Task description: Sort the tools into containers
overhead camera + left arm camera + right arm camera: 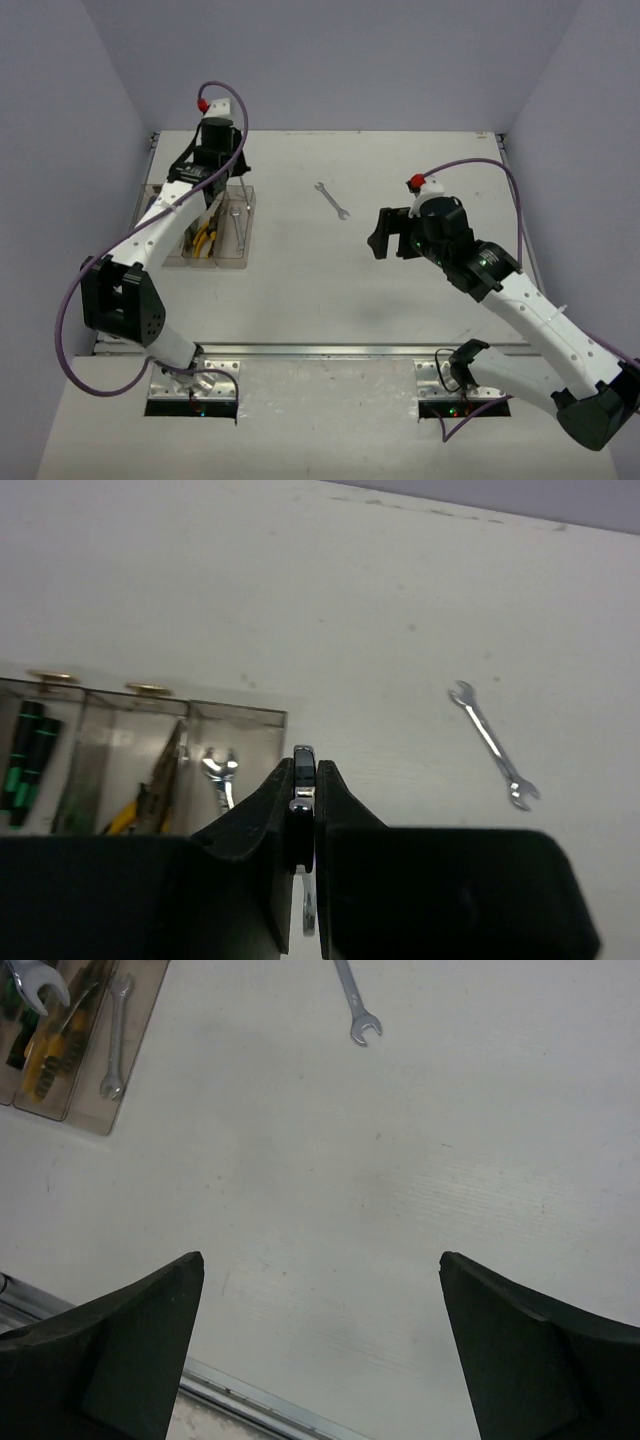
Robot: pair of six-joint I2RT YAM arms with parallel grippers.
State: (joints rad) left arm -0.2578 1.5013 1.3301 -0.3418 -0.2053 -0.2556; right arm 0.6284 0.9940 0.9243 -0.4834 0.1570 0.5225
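My left gripper (305,770) is shut on a silver wrench (303,752), which stands on edge between the fingers. In the top view the left gripper (236,178) hangs over the far end of the clear containers (243,262). The rightmost bin (262,718) holds another wrench (220,770), the bin beside it yellow-handled pliers (150,798), and a bin further left green-and-black screwdrivers (28,750). A loose wrench (331,200) lies on the bare table between the arms. My right gripper (385,232) is open and holds nothing, hovering right of centre with its jaws (320,1256) wide over bare table.
The containers (95,1120) sit at the table's left side, near the left wall. A metal rail (320,350) runs along the near edge. The loose wrench (357,1005) lies ahead of the right gripper.
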